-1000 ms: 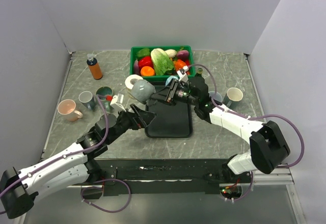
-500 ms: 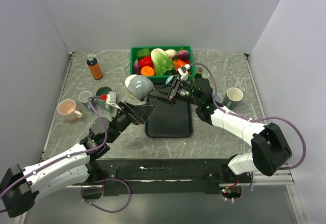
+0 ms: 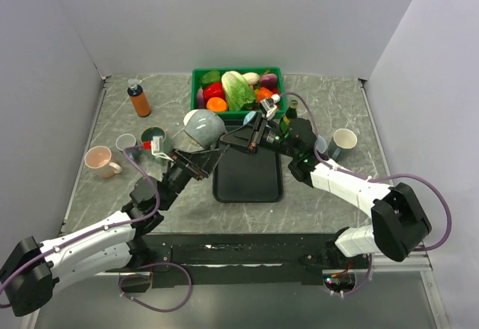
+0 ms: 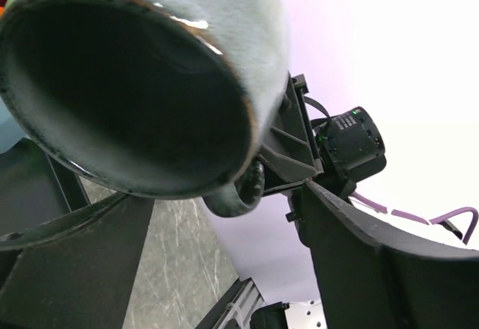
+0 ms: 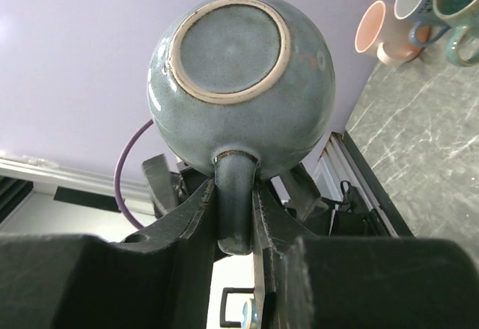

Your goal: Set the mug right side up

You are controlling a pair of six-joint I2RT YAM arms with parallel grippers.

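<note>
Right claw (image 5: pixel 236 220) is clamped on the handle of the grey-blue mug (image 3: pixel 203 127), holding it up in the air over the desk (image 3: pixel 337 97). That's just off the far-left corner of the black tray (image 3: pixel 248 176), in front of the green veggie crate (image 3: pixel 197 82). Mug's tipped over, base facing the right wrist cam, mouth pointing at the left claw (image 3: pixel 206 162), which sits wide open just below it, fingers spread, gripping nothing.
</note>
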